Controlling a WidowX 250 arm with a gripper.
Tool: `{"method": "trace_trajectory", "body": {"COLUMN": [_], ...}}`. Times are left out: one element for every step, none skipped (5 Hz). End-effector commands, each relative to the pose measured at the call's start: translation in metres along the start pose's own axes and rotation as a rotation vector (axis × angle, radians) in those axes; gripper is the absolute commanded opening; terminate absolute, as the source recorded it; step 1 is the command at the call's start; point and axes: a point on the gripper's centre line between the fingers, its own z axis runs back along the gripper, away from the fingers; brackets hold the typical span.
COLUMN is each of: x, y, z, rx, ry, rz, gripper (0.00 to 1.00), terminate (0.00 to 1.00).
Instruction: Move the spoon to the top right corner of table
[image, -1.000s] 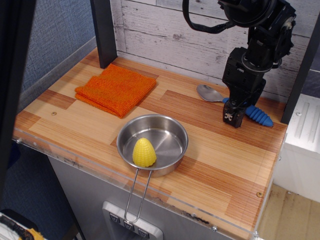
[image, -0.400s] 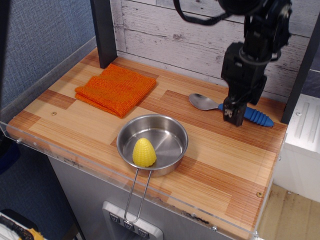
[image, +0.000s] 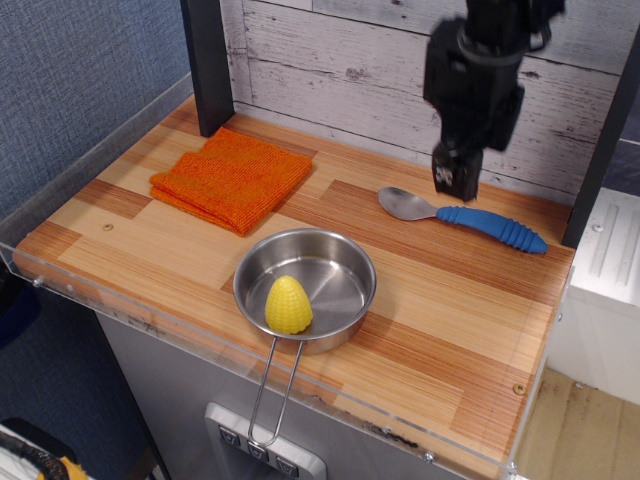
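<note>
The spoon (image: 462, 215) lies flat on the wooden table (image: 430, 320) near its far right corner, silver bowl to the left and ribbed blue handle pointing right. My gripper (image: 455, 178) hangs in the air just above and behind the spoon's neck, apart from it and holding nothing. Its fingers are close together, but the view does not show the gap between them.
A steel pan (image: 305, 288) with a wire handle holds a yellow toy corn (image: 288, 305) at the table's front middle. A folded orange cloth (image: 232, 176) lies at the back left. A black post (image: 207, 62) stands at the back, a white box (image: 602, 290) to the right.
My gripper has let go of the spoon and risen up and slightly left. The spoon stays on the table where it was set down.
</note>
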Motion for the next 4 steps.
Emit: {"method": "trace_trajectory", "body": {"x": [0.0244, 0.0244, 0.0244, 0.0244], "y": [0.023, 0.023, 0.023, 0.023], "z": [0.0814, 0.0814, 0.0814, 0.0814], "rx": [-0.118, -0.118, -0.118, -0.118], "ry": [-0.038, -0.038, -0.038, -0.038], "rz": [0.078, 0.078, 0.078, 0.078], "gripper": [1.0, 1.0, 1.0, 1.0], "terminate": [0.0, 0.0, 0.0, 1.0]}}
